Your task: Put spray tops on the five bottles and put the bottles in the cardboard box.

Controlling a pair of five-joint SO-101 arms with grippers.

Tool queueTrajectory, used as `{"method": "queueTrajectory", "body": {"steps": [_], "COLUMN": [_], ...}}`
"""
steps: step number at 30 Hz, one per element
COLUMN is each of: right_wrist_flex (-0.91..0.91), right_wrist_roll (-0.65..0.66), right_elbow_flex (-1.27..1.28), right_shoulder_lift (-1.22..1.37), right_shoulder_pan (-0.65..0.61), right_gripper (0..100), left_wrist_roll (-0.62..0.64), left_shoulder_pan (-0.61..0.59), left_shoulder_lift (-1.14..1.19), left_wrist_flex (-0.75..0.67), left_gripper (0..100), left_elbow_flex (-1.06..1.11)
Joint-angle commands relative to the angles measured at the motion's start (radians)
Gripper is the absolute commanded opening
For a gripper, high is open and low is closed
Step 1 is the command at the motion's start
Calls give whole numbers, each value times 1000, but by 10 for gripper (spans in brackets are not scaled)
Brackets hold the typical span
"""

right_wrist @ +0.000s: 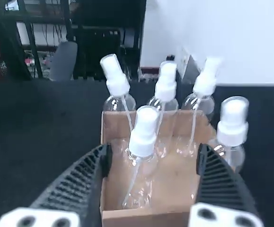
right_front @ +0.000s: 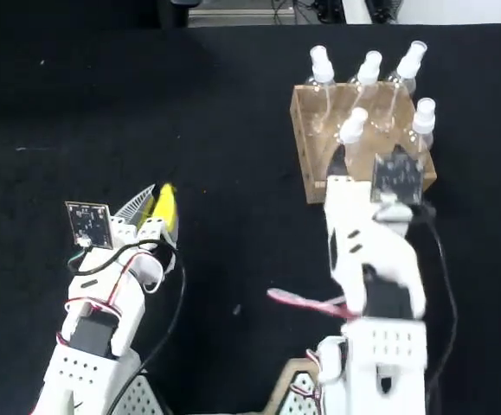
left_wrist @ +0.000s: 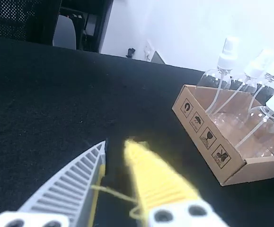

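Box, high view: the cardboard box (right_front: 302, 130) sits on the black table (right_front: 233, 130), far side, in front of the right arm.
Bottles, high view: all five bottles (right_front: 369, 78) stand upright inside the box, each with a white spray top.
Left claw, high view: the left claw (right_front: 162, 197) lies low over the table, well apart from the box.
Left claw, left wrist view: grey and yellow fingers drawn almost together, nothing between them.
Box, left wrist view: off to one side, the bottles' dip tubes visible through the clear plastic.
Right claw, right wrist view: the right claw (right_wrist: 154, 151) has its jaws spread wide at the near wall of the box and holds nothing.
Front bottle, right wrist view: the front bottle (right_wrist: 144, 127) stands between the spread jaws, touching neither as far as I can tell.
Corner bottle, right wrist view: the corner bottle (right_wrist: 232, 124) stands just beside one finger (right_wrist: 217, 175).
Step in hand: the loading looks complete, so what seems left is to clear the right claw from the box.
How to do it well: keep the jaws wide and draw straight back and up along the line of the front bottle, with no sideways swing.
Risk: a finger catching a spray top could tip a light, empty bottle; a nudge to the near wall could slide the box.
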Motion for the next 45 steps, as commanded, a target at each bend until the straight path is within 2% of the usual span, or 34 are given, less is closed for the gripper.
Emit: {"method": "queueTrajectory", "body": {"steps": [1,4,7,10,12,14,16,20,26,29,33,41,45], "right_wrist_flex": [210,373,485,577,634,635,647,736,600,631,640,640,640], "right_wrist_roll": [9,9,9,11,11,15,64,157,187,187,189,189,189], "right_elbow_flex": [-18,-18,7,59,104,139,157,200,426,429,430,432,432], "right_shoulder_lift": [-257,-417,-524,-568,-578,-578,-578,-578,-578,-578,-578,-578,-578], "right_shoulder_pan": [8,6,-12,-106,-153,-173,-172,-170,-155,-149,-150,-150,-150], "right_gripper": [240,240,239,228,141,7,40,15,11,11,11,11,11], "left_wrist_roll": [2,2,5,-8,-61,-117,-144,-157,-149,-149,-149,-147,-147], "left_shoulder_pan": [-18,-53,-68,-71,-71,-73,-82,-124,-125,-119,-124,-127,-127], "left_shoulder_lift": [-17,-17,-9,-8,-8,-8,-8,72,486,672,822,856,856], "left_wrist_flex": [6,92,284,466,555,603,621,687,750,795,784,792,793], "left_gripper": [33,28,29,29,29,29,29,29,33,34,43,318,383], "left_elbow_flex": [8,-58,-193,-297,-332,-349,-355,-404,-581,-651,-677,-677,-674]}}
